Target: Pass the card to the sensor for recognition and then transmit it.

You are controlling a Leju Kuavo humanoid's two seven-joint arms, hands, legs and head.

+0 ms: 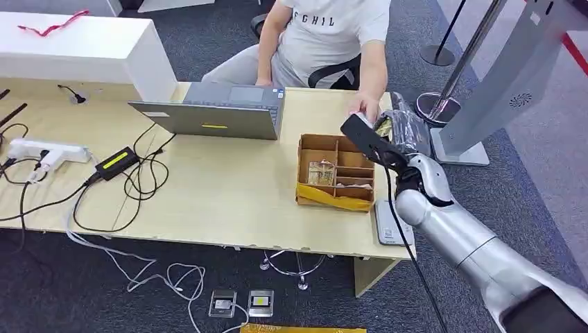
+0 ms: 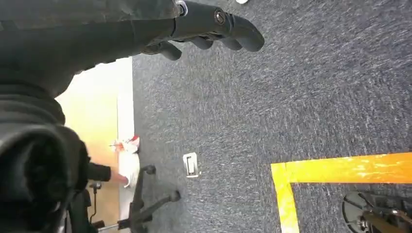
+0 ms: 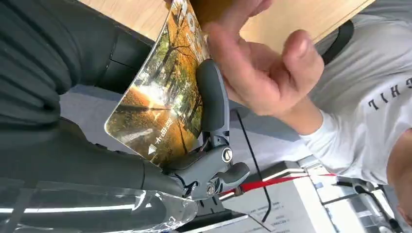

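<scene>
Head view: right hand (image 1: 388, 132) is up past the far right corner of the cardboard box (image 1: 335, 173), above the desk (image 1: 222, 201) edge. It has hold of the card (image 1: 383, 127), only a sliver of which shows here. The person's hand (image 1: 365, 105) is raised off the desk just behind the card, close to it. The box is divided into compartments with small items inside and yellow tape along its near side. A grey sensor pad (image 1: 392, 223) lies flat just off the box's near right corner. A laptop (image 1: 216, 111) sits left of the box, with a power brick (image 1: 116, 161) and cables further left. A seated person (image 1: 326, 38) in a light T-shirt is behind the box.

Left wrist view: left hand (image 2: 204, 29) hangs over grey carpet (image 2: 301, 87), fingers curled in, nothing in them. Yellow floor tape (image 2: 340, 169) sits near the picture's corner, and a chair base (image 2: 145, 204) is beside the desk edge.

Right wrist view: the card (image 3: 163, 97), printed with an autumn-trees picture, is pinched between the right hand's thumb (image 3: 213, 99) and the fingers hidden behind it. The person's hand (image 3: 252, 58) is at the card's far end, fingers spread, seemingly touching its edge; I cannot tell if it grips.
</scene>
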